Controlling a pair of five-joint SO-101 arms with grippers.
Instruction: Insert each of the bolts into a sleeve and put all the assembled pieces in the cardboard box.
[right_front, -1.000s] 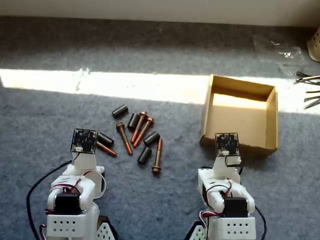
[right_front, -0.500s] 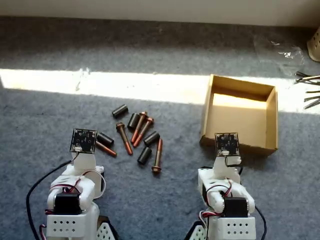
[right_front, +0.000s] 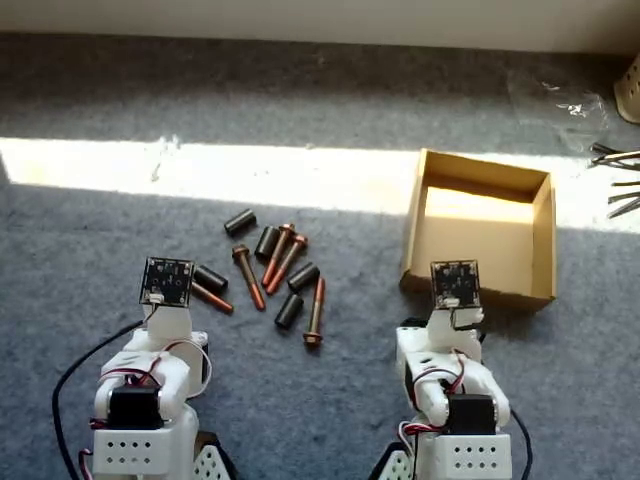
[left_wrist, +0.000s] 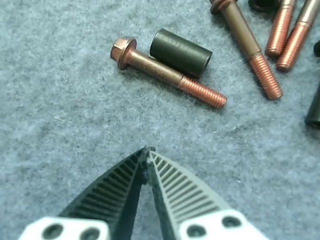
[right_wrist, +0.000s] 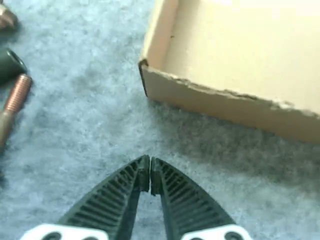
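REMOTE BENCH: My left gripper (left_wrist: 147, 151), its ribbed black jaws pressed together on nothing, hangs over the grey carpet (left_wrist: 55, 105). It sits just short of the nearest copper-coloured flanged hex bolt (left_wrist: 160, 71). That bolt lies flat, with a short black cylindrical metal sleeve (left_wrist: 180, 46) right against its shank. My right gripper (right_wrist: 150, 161), likewise clenched and holding nothing, hangs over carpet near a corner of the shallow brown cardboard box (right_wrist: 215, 102).

I judge the bolts stiff, dense for their size and apt to roll on their round shanks. I would take one across the plain shank just under the head, leaving the threaded end free to enter a sleeve. The sleeves look rigid and smooth-walled, so probably slick under the pads and just as ready to roll. I would pinch one across the middle of the barrel, keeping both open ends clear. Neither part looks fragile, so a firm squeeze should do no harm.

From the high view I count five bolts and five sleeves. All lie loose in one cluster ahead of the left arm, well apart from the box. There is one box, standing ahead of the right arm. No bolt sits in a sleeve yet, and no piece is in the box.
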